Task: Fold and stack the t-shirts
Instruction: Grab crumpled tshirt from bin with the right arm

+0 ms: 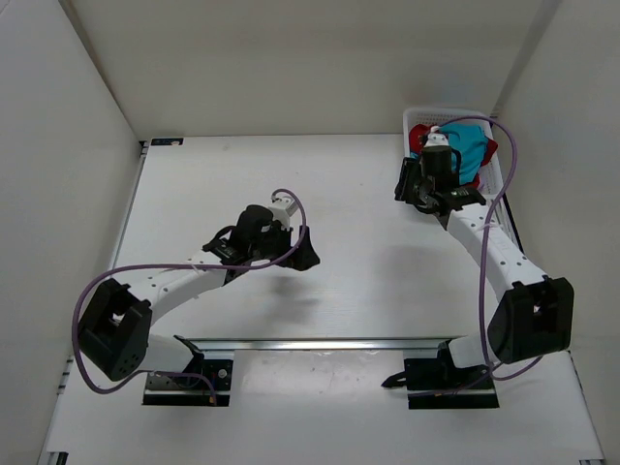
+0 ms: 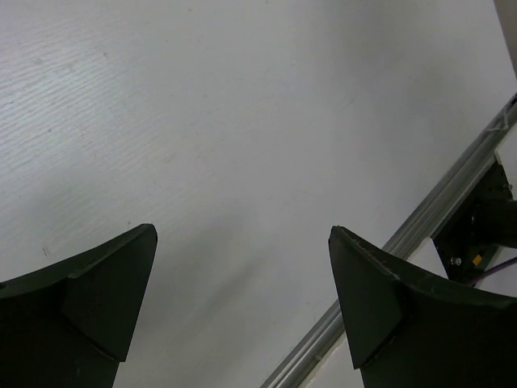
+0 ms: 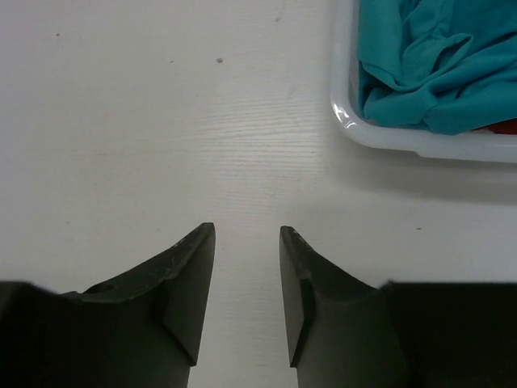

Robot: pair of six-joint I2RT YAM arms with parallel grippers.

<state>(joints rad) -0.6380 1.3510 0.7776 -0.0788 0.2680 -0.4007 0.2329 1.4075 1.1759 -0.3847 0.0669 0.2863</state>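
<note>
Crumpled teal t-shirt [image 3: 420,73] lies bunched over a dark red t-shirt [image 1: 418,136] in a white plastic basket [image 3: 347,121] at the bench's [image 1: 368,194] far right. Left hand [image 2: 242,234] is spread wide and empty. Right hand [image 3: 246,230] is partly parted and empty, beside the basket.

I see a white wood-grain tabletop [image 1: 368,194] beneath my left gripper [image 2: 242,234], plain white panel walls [image 1: 291,58] beyond it, evenly lit.

Two t-shirts visible (teal t-shirt [image 1: 470,145], red t-shirt [image 1: 418,136]), one basket [image 1: 448,110], two grippers: left gripper [image 2: 242,234], right gripper [image 3: 246,230].
</note>
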